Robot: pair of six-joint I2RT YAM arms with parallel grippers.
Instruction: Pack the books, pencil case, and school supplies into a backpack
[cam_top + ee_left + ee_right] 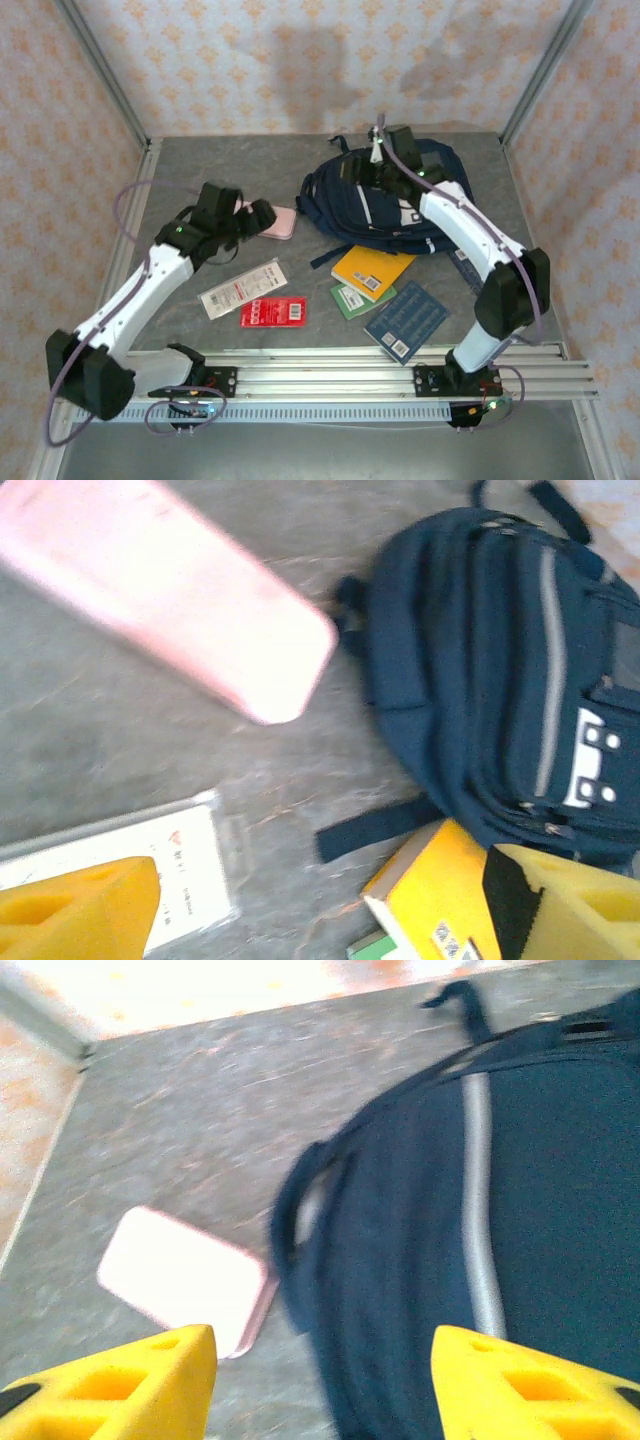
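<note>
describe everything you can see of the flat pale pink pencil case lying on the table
The pale pink pencil case is a flat, smooth-looking oblong with rounded corners. It lies flat on the grey table, just left of the navy backpack, a narrow gap between them. The open left gripper hovers over its left end; nothing grips it.

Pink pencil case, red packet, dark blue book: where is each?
pink pencil case [170, 590], left wrist view, middle of its top face.
red packet [273, 312], top external view, centre of its printed face.
dark blue book [407, 320], top external view, middle of its cover.
</note>
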